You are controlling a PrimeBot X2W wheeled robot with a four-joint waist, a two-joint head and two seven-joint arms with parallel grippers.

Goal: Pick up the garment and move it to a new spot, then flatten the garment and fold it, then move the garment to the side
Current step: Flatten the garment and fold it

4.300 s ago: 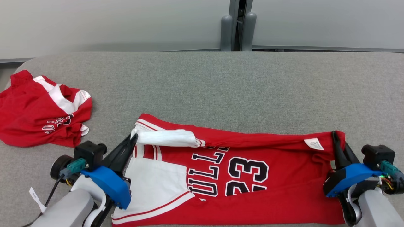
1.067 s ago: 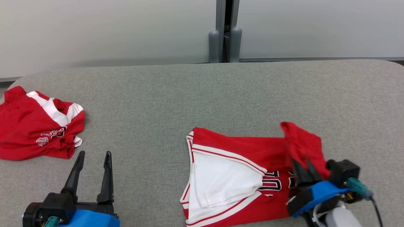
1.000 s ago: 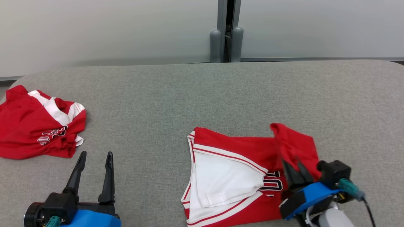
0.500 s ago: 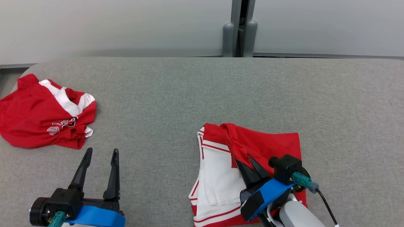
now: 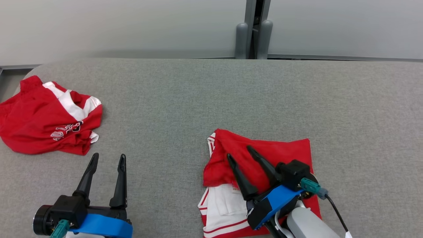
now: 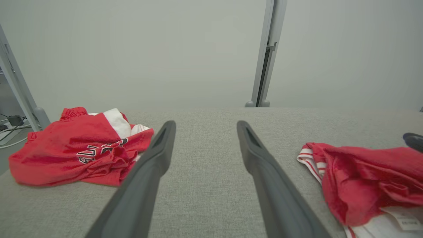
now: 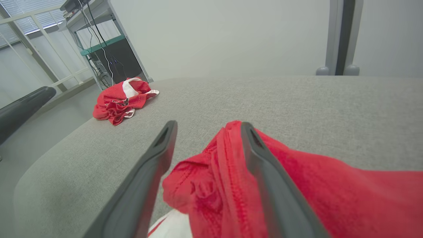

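Observation:
The garment (image 5: pixel 284 150), a red jersey with white trim, lies folded over on the grey table (image 5: pixel 211 96) at the front, right of centre. My right gripper (image 5: pixel 239 153) hovers over its left part with its jaws open; the red cloth has dropped out and lies loose under the fingers. In the right wrist view the garment (image 7: pixel 314 195) bunches below and between the spread fingers of my right gripper (image 7: pixel 206 127). My left gripper (image 5: pixel 108 158) stands open over bare table at the front left, holding nothing. In the left wrist view my left gripper (image 6: pixel 205 125) is spread, and the garment (image 6: pixel 366 172) lies to its right.
A second red and white garment (image 5: pixel 49 122) lies crumpled at the table's left edge, also the heap (image 6: pixel 79 148) in the left wrist view and the heap (image 7: pixel 120 99) in the right wrist view. A grey post (image 5: pixel 252 29) stands behind the table. A rack with cables (image 7: pixel 99 39) stands beyond the left end.
My right gripper carried the garment's right end leftward over the rest, then opened and let the cloth drop. The left gripper opened, let go of the garment's left end and moved up and aside. The camera shifted slightly.

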